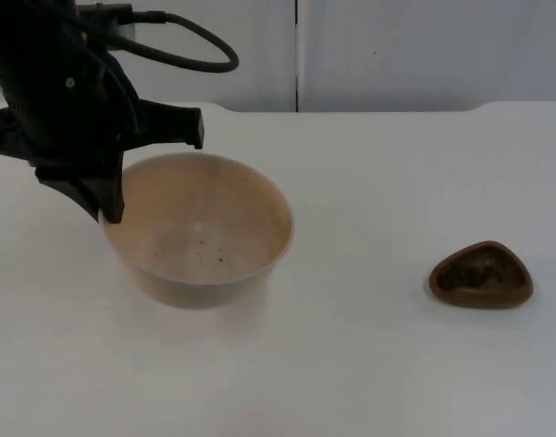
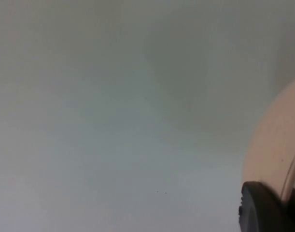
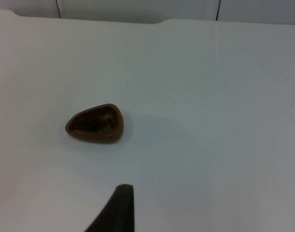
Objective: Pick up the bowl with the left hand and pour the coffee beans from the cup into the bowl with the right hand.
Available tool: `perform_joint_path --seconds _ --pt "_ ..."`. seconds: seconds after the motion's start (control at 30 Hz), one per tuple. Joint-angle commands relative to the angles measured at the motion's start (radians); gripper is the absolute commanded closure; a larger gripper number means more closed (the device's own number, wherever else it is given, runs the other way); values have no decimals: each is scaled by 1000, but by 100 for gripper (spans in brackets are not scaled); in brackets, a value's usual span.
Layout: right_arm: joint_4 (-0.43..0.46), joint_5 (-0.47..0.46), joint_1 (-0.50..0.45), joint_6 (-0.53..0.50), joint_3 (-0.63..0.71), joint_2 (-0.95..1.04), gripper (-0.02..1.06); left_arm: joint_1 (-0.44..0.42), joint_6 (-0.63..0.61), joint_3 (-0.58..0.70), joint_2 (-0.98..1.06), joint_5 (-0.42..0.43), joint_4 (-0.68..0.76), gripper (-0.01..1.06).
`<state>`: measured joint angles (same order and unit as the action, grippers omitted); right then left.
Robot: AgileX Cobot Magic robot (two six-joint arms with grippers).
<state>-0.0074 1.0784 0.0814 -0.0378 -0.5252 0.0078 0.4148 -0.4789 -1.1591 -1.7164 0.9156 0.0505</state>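
While the left gripper holds the bowl above the counter, the scene reads as follows.

Bowl: the bowl is pale beige and round, held in the air over the white counter, on the left half of the top view. A few dark specks lie on its inner bottom. In the left wrist view a curve of its outer wall shows.

Left gripper: the left gripper is at the bowl's left rim in the top view, with one black finger reaching down at the rim edge. In the left wrist view a black fingertip lies against the bowl's wall, seemingly on the outside. The fingers are clamped on the rim.

Cup: the cup is small, brown and of a rounded triangular shape, standing on the counter well apart from the bowl, toward the right. Dark contents fill its inside, probably coffee beans, though single beans cannot be made out. In the right wrist view the cup stands alone on the counter.

Right gripper: one black fingertip shows in the right wrist view, apart from the cup and not touching it. Its opening cannot be told.

Wall: the grey wall closes the counter's far edge.
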Motion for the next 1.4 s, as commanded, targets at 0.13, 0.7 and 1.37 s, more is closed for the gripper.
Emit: perform_joint_path --seconds 0.13,0.7,1.37 --pt "15 -60 -7 3 -28 115 -1 5 -5 -2 9 -4 -11 105" --pt "19 -213 -7 3 -261 700 0 5 -5 -2 9 -8 -13 105" --pt "14 -163 117 3 -595 1148 0 5 -5 -2 9 -13 -4 105"
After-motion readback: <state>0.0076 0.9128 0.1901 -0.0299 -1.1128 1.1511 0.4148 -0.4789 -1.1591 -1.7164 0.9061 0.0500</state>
